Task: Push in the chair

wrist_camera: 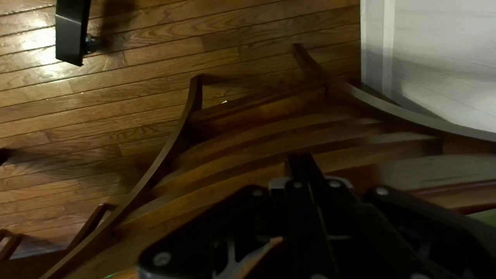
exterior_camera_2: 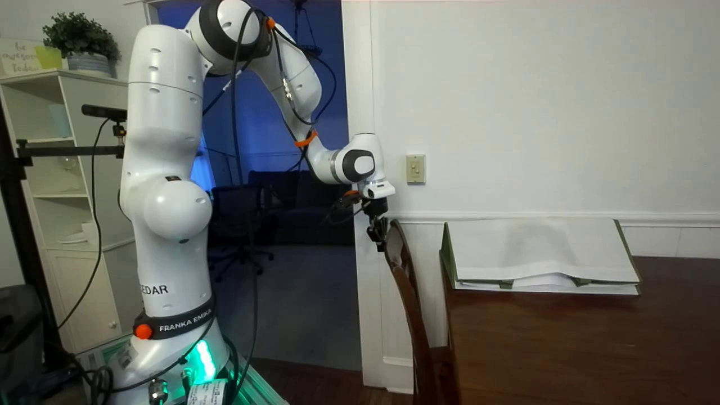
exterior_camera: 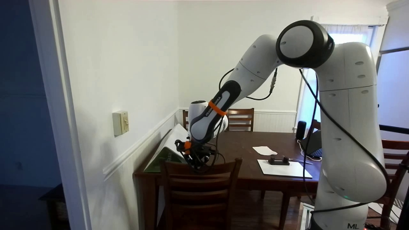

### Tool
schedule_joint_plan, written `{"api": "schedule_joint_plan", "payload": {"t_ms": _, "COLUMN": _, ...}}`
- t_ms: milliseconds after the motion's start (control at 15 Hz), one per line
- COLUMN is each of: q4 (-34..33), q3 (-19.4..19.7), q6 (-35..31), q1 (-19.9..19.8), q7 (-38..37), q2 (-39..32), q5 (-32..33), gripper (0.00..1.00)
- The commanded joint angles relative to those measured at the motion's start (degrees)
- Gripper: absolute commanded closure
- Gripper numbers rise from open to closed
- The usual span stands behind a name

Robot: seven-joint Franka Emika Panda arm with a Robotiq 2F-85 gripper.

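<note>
A dark brown wooden chair with a slatted back (exterior_camera: 199,184) stands at the near end of the dark wooden table (exterior_camera: 243,140). In an exterior view the chair (exterior_camera_2: 413,306) shows side-on, its back a little apart from the table edge (exterior_camera_2: 562,343). Its seat is mostly hidden. My gripper (exterior_camera_2: 381,246) points down beside the top of the backrest, on the side away from the table, touching or almost touching it. In the wrist view the gripper (wrist_camera: 300,157) has its fingers together with nothing between them, over the chair's slats (wrist_camera: 232,190).
A large white pad with green edges (exterior_camera_2: 540,253) leans on the table by the wall. A white board (exterior_camera: 281,171), a paper sheet (exterior_camera: 264,150) and a laptop (exterior_camera: 314,143) lie on the table. Another chair (exterior_camera: 241,119) stands behind it. The wall (wrist_camera: 438,58) is close beside the chair.
</note>
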State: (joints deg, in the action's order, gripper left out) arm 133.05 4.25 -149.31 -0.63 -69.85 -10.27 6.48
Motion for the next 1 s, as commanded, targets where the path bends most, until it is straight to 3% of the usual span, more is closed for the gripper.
{"api": "schedule_joint_plan", "payload": {"t_ms": 0, "q4": -4.91, "q3": 2.74, "q6": -4.67, "q1": -0.77, "q7": 1.40, "q2": -4.55, "q5": 0.69, "gripper": 0.94}}
{"api": "schedule_joint_plan", "payload": {"t_ms": 267, "q4": -6.92, "q3": 3.02, "q6": -8.69, "q1": -0.46, "q7": 1.56, "q2": -6.83, "q5": -1.32, "gripper": 0.94}}
{"api": "schedule_joint_plan", "payload": {"t_ms": 933, "q4": -11.34, "q3": 8.41, "q6": -14.69, "q1": 3.44, "q7": -0.82, "q2": -11.43, "q5": 1.34, "gripper": 0.94}}
